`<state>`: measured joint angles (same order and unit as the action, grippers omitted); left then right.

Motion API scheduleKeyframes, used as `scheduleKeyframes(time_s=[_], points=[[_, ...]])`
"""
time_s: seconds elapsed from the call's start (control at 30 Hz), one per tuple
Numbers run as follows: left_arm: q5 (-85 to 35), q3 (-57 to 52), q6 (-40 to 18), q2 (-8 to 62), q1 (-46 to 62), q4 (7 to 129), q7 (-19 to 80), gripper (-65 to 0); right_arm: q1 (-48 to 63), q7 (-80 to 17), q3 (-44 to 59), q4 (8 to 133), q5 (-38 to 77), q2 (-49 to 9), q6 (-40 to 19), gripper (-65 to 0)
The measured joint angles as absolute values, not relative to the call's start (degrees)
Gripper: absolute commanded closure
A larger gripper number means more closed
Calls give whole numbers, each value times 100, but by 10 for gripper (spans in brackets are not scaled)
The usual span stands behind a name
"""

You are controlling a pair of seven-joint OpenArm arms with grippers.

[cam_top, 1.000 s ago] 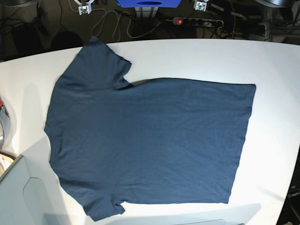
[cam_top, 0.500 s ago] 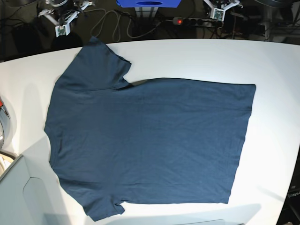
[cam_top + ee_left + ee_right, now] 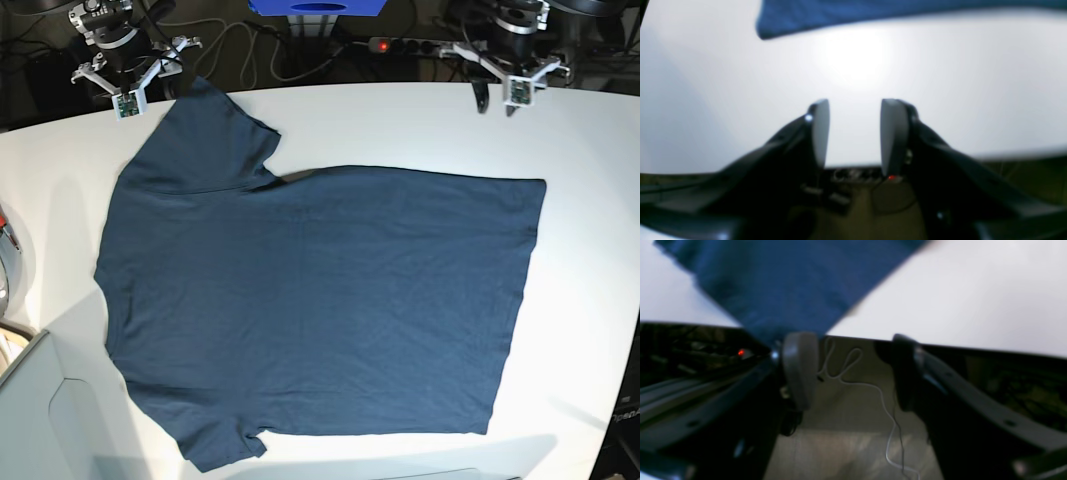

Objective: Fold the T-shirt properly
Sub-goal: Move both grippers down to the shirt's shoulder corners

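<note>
The dark navy T-shirt [image 3: 320,300] lies spread flat on the white table [image 3: 420,120], neck end to the left and hem to the right. My right gripper [image 3: 150,85] hovers at the table's far left edge, just beside the upper sleeve [image 3: 205,125]. In the right wrist view the right gripper [image 3: 851,340] is open and empty, with the T-shirt [image 3: 790,280] just ahead of its left finger. My left gripper [image 3: 497,100] hangs over the far edge, short of the hem corner. The left wrist view shows the left gripper [image 3: 855,103] open and empty over bare table, the T-shirt [image 3: 873,13] farther ahead.
A power strip [image 3: 420,45] with a red light and loose cables [image 3: 240,50] lie on the floor behind the table. A blue object [image 3: 315,8] stands at the back centre. A grey bin [image 3: 30,420] sits at the front left corner.
Both arms have come up into view toward the table's far edge, and both grippers have gone from shut to open. The T-shirt has not moved.
</note>
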<state>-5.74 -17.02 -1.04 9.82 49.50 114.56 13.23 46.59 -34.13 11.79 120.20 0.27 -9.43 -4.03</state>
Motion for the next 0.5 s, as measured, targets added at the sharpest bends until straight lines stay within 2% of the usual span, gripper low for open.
scheduleKeyframes(time_s=[0.17,0.3,0.43,0.5], points=[[-1756,-2491,-187,1037,4069,11128,1321,-255,4392,-3542,993,12016,34,-950,-405,-383],[-2174,-2902,-1227,1000,3479,10772,1712,-256,4377,-3656,1015,12009,10,-937,-423,-383],[-2198,-3514,-1693,934,2504,9874,2541,-256,4370,-3647,1011,12003,10,-974,-423,-383],[-2178,-3776,-1710,932,2145,9472,2648,-256,4368,-3649,1011,12003,10,-982,-423,-383]])
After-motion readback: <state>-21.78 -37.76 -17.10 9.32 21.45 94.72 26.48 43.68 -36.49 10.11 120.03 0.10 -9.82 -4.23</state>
